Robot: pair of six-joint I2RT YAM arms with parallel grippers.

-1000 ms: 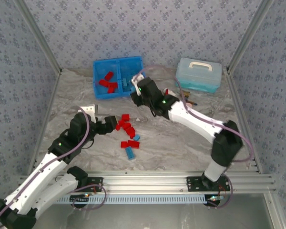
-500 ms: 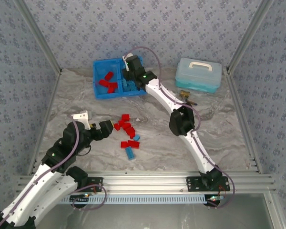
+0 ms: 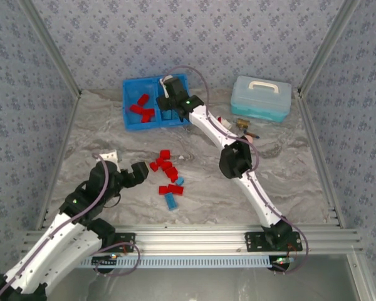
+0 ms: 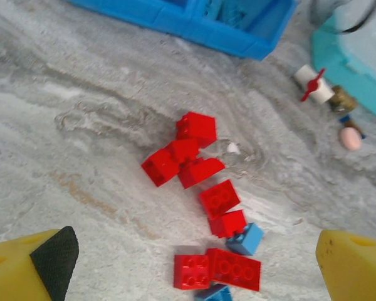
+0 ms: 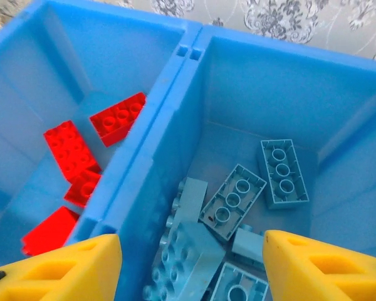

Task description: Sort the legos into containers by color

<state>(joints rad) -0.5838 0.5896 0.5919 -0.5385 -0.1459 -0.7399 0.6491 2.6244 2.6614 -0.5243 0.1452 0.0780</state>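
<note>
The containers are two compartments of a bright blue bin [image 3: 175,81] at the back. Red legos [image 5: 72,150] lie left of its divider [image 5: 151,153], light blue legos [image 5: 235,200] right of it. My right gripper [image 5: 191,263] hangs open over the right compartment [image 3: 166,108], nothing between its yellow fingers [image 5: 62,269]. Loose red legos [image 3: 168,169] and a few light blue ones [image 3: 171,200] lie mid-table. My left gripper [image 3: 133,168] stands wide open just left of that pile. From its wrist the red legos [image 4: 188,150] and a light blue one [image 4: 245,238] lie ahead of the left gripper [image 4: 191,269].
A pale teal lidded case [image 3: 261,97] stands at the back right. A small red-and-white piece [image 4: 314,84] and a pink ball [image 4: 349,138] lie on the table in front of it. Metal rails [image 3: 194,238] run along the near edge.
The right arm swung from beside the bin to over its right compartment, and its jaws opened there. The left arm drew back a little toward the near left, still open.
</note>
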